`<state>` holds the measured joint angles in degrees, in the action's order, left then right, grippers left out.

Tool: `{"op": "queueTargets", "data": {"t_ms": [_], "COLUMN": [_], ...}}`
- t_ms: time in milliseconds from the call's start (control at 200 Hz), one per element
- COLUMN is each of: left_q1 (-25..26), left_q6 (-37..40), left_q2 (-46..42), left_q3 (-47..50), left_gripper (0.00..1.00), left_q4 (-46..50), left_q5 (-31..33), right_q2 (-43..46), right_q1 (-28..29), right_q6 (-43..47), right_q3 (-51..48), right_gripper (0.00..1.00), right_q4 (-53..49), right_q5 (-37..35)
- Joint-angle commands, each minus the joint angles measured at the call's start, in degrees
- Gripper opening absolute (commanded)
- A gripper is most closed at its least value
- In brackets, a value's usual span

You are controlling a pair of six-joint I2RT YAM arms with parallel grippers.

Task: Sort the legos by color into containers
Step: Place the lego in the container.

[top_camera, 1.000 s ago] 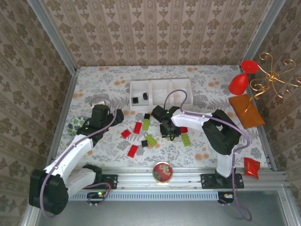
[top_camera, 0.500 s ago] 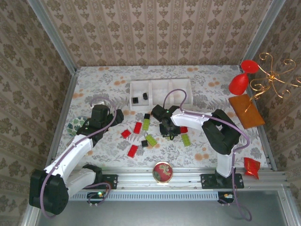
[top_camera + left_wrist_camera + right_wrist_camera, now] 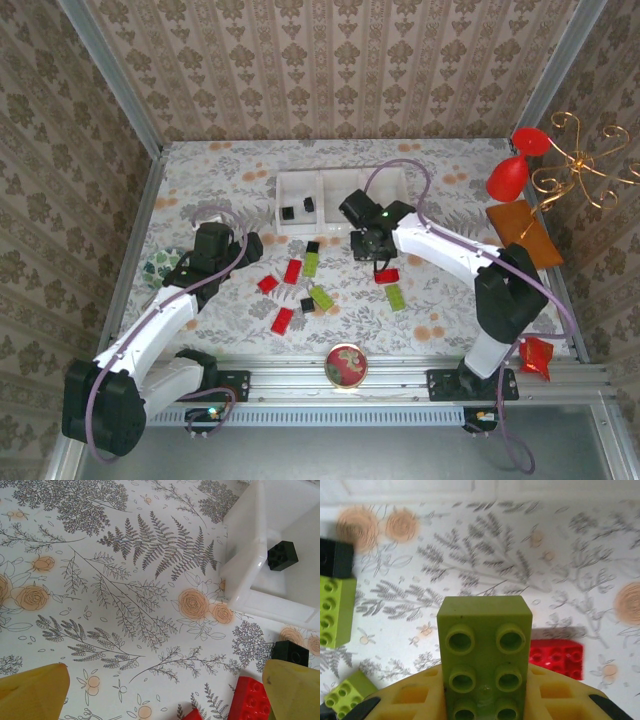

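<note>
Right gripper (image 3: 485,700) clamped on a lime-green rectangular plastic brick (image 3: 484,645) just short of the white translucent three-compartment tray (image 3: 335,195) — long axis along the fingers, free end trayward; red plastic brick (image 3: 556,657) and black plastic cube (image 3: 335,558) lie below — left gripper (image 3: 160,695) spread wide.

Entered on my floral tabletop (image 3: 200,180): one round red-patterned dish (image 3: 346,365) at the near edge, one green-patterned dish (image 3: 157,267) at left, and along the right side a red goblet (image 3: 508,178), gold wire ornament (image 3: 580,165), orange pad (image 3: 523,235), red packet (image 3: 535,355).
</note>
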<state>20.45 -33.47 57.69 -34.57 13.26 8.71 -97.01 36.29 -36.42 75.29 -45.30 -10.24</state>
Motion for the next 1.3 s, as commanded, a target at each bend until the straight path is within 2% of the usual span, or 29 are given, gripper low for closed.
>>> {"op": "queueTargets", "data": {"t_ms": [0, 455, 655, 1295], "left_q1": [-0.7, -0.9, -0.9, -1.5], "left_q6": [-0.9, -1.2, -1.5, -1.7], "left_q2": [-0.1, -0.6, -0.7, -0.5], "left_q3": [0.3, 0.4, 0.5, 1.0], "left_gripper": [1.0, 1.0, 1.0, 1.0], "left_q4": [-0.3, 0.0, 0.0, -0.2], "left_q5": [-1.0, -1.3, -1.5, -2.1], "right_q2": [1.8, -2.2, -6.0, -17.2], "right_q1": [-2.8, -11.4, -12.8, -14.5], "right_q6": [3.0, 10.6, 13.9, 18.2], "right_q3": [1.7, 7.0, 10.3, 18.9], "right_gripper": [0.15, 0.15, 0.14, 0.15], "right_q4": [-1.6, 0.6, 1.6, 3.4], "right_q5": [-1.6, -4.9, -7.0, -7.6]}}
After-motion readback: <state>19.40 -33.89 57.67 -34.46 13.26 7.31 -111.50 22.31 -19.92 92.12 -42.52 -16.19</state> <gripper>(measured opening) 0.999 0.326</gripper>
